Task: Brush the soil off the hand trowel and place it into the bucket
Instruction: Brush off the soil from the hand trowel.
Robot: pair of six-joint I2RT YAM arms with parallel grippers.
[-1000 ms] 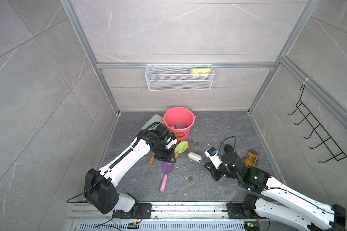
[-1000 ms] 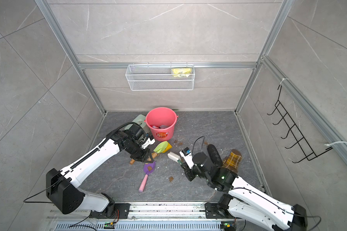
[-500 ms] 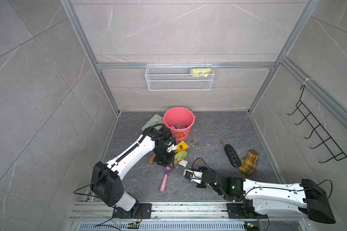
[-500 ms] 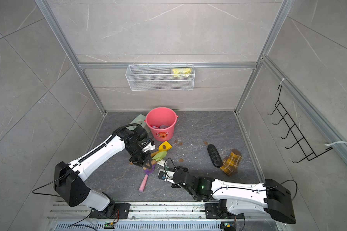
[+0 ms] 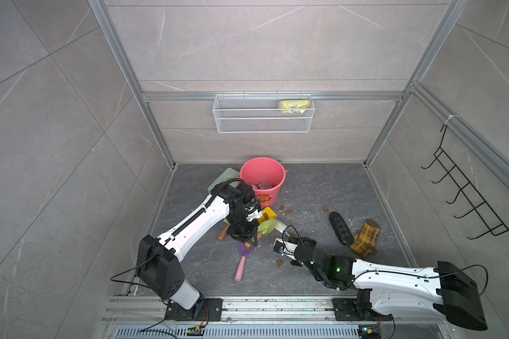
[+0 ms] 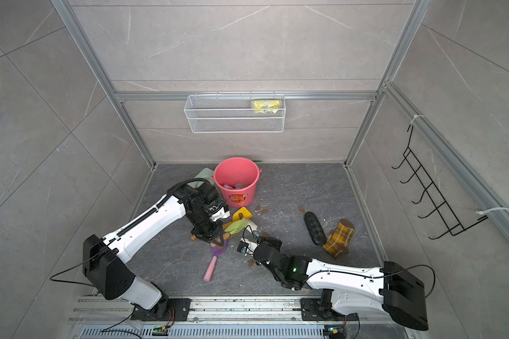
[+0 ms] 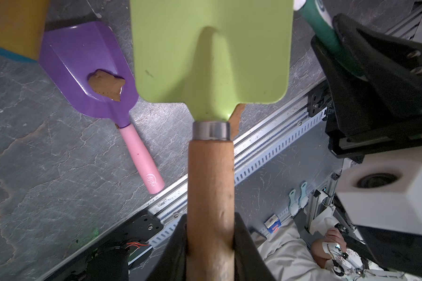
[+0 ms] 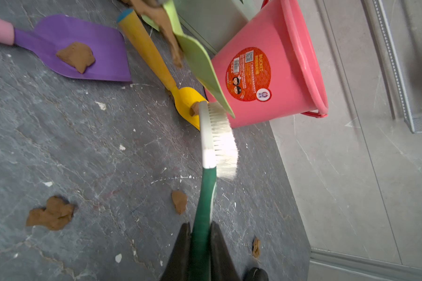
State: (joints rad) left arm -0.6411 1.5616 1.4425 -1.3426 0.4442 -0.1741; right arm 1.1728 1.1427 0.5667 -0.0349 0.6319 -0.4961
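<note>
Left fingers (image 7: 177, 248) clamped on hand trowel (image 7: 210, 48), right fingers (image 8: 180, 250) clamped on brush (image 8: 219, 138).
Hand trowel is held by its wooden handle, green blade tilted in the air just beside the bucket (image 8: 290, 60); a soil (image 8: 171, 41) lump clings under the blade. Brush bristles sit at the blade tip, contact unclear. More lumps lie on the worktop (image 8: 95, 158), one on a purple trowel (image 8: 102, 48).
</note>
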